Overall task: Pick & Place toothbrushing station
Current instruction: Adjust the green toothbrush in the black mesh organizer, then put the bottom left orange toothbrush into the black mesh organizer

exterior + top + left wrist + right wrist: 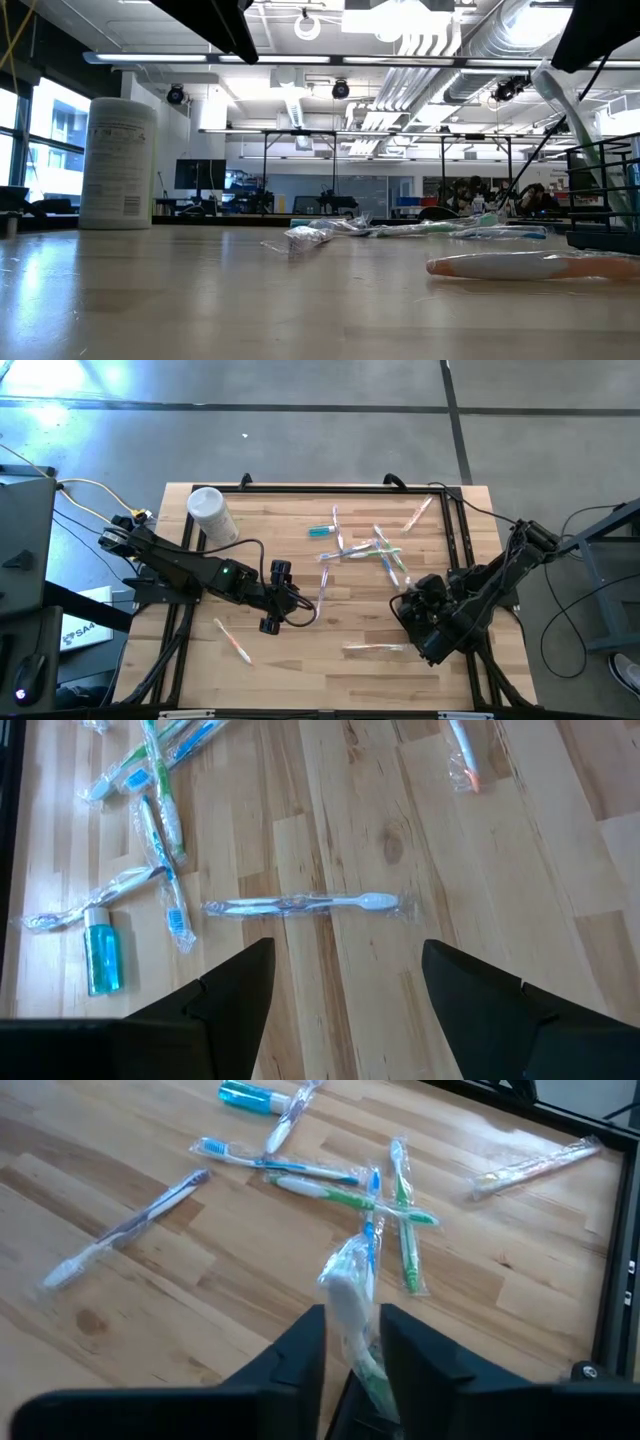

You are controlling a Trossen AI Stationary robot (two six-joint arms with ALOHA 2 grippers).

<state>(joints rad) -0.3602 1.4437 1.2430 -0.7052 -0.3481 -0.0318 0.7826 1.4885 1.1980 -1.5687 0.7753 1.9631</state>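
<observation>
My right gripper [352,1320] hangs over the table's right part [418,605], its fingers a little apart on either side of a plastic-wrapped toothbrush [350,1290]. In the low view that toothbrush [565,110] leans with its lower end inside the black wire-mesh holder [603,195], just below the gripper [600,30]. My left gripper [275,598] waits open above mid-table, over a clear wrapped toothbrush [300,904]. A teal bottle lies beside a loose heap of toothbrushes [375,548]. My right gripper's fingers [300,1345] come slanting down from above on either side of the wrapped toothbrush's upper end [345,1275]. I cannot tell whether they touch it. The toothbrush stands tilted, its lower end in the holder.
A white canister [212,515] stands at the far left of the table. Single wrapped toothbrushes lie at the near left [232,640], the near right [375,648] and the far right [420,512]. A black frame edges the table's sides.
</observation>
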